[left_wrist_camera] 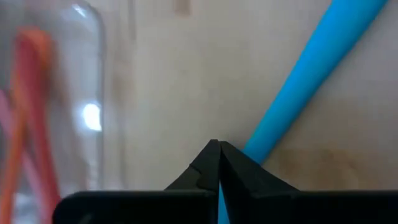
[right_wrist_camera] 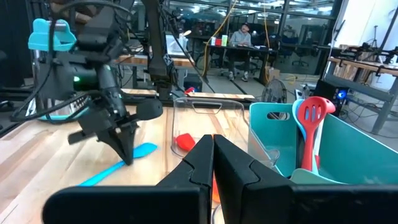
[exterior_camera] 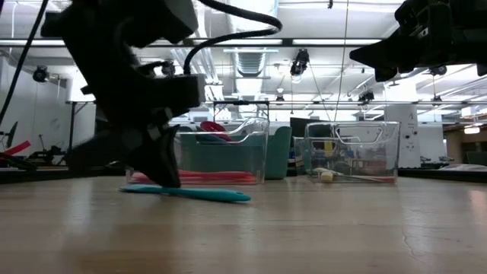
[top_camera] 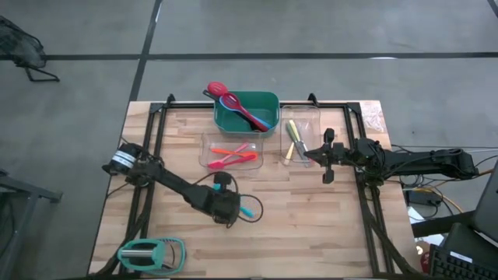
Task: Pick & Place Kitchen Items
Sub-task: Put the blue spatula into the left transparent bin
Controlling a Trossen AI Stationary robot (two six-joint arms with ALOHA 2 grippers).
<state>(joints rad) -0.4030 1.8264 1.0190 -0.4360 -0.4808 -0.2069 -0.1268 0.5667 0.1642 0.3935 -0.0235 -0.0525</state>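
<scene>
A blue utensil (top_camera: pixel 247 210) lies flat on the wooden table, near its middle. My left gripper (top_camera: pixel 231 211) is down on it, slanting from above, and is shut. My right gripper (top_camera: pixel 311 155) hangs shut in the air over the clear bin (top_camera: pixel 299 136) at the right, which holds yellow and green utensils, and touches nothing. A green bin (top_camera: pixel 247 113) at the back holds a red and a blue utensil. A second clear bin (top_camera: pixel 229 152) holds orange and pink ones. My left gripper is at the blue utensil's handle (left_wrist_camera: pixel 249 152) with its two fingertips shut, close to the broad end (right_wrist_camera: pixel 146 149). The fingers slant down from above and from the table's left. The utensil lies along the table top (exterior_camera: pixel 198 193), its long handle reaching toward the table's right.
A mint-green and grey gadget (top_camera: pixel 152 253) lies at the near left corner. The three bins stand in a group at the back middle. A bag (top_camera: pixel 372 117) lies at the far right corner. Bare wood lies right of and in front of the blue utensil.
</scene>
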